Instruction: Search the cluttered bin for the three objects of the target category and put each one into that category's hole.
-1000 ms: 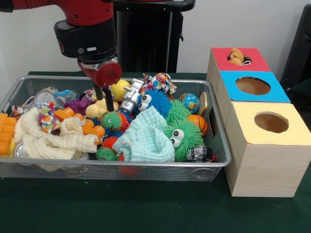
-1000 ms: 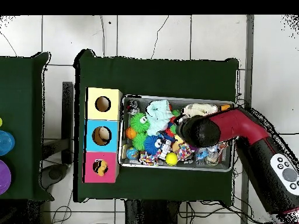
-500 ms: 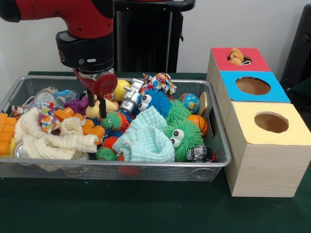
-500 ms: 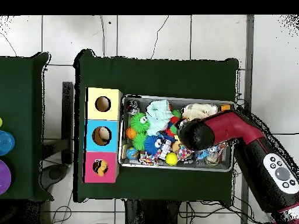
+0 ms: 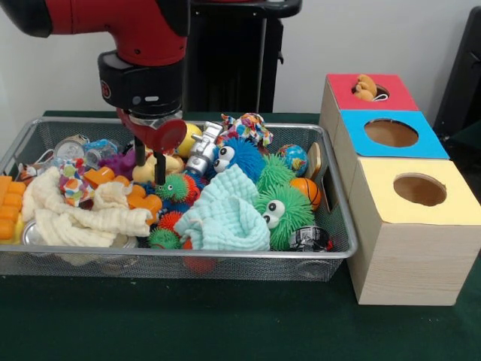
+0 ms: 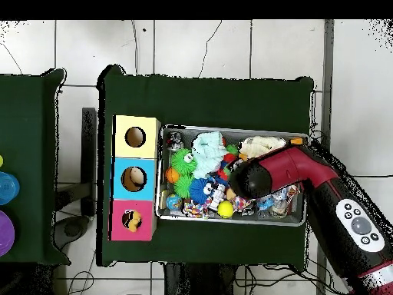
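The wire mesh bin (image 5: 188,254) is full of toys; it also shows in the overhead view (image 6: 230,221). My gripper (image 5: 150,167) is down in the bin's back middle. Its fingers (image 5: 160,171) stand apart on either side of a pale yellow lumpy figure (image 5: 171,163), so it looks open. In the overhead view the arm's head (image 6: 249,178) hides the gripper. An orange-brown figure (image 5: 366,86) rests on the round hole in the red panel (image 5: 397,96); it also shows from above (image 6: 133,221).
Next to the red box stand the blue-panelled hole (image 5: 391,133) and the yellow-panelled hole (image 5: 419,189). Near the gripper lie a silver robot toy (image 5: 201,149), a yellow ball (image 5: 186,139), green fuzzy balls (image 5: 284,212), a mint cloth (image 5: 225,214), a cream cloth (image 5: 83,218) and orange blocks (image 5: 7,207).
The gripper has come lower into the bin and shifted slightly left in the front view, now standing around the pale yellow figure.
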### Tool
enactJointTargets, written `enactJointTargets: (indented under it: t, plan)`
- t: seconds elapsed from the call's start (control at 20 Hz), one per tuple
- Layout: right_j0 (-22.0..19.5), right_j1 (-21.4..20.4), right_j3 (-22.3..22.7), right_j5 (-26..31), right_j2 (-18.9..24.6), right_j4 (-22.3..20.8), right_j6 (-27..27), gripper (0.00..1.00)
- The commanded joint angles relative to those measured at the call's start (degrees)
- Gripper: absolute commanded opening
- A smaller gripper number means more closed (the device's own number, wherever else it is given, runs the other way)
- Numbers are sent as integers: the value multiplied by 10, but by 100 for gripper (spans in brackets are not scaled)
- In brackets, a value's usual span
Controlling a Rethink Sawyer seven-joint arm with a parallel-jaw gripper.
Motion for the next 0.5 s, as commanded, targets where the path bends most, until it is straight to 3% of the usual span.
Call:
enactJointTargets:
  t: [0.05, 0.5]
  plan:
    - [15, -11, 1, 11, -55, -30, -70, 100]
    - [35, -17, -11, 20, -81, -28, -60, 100]
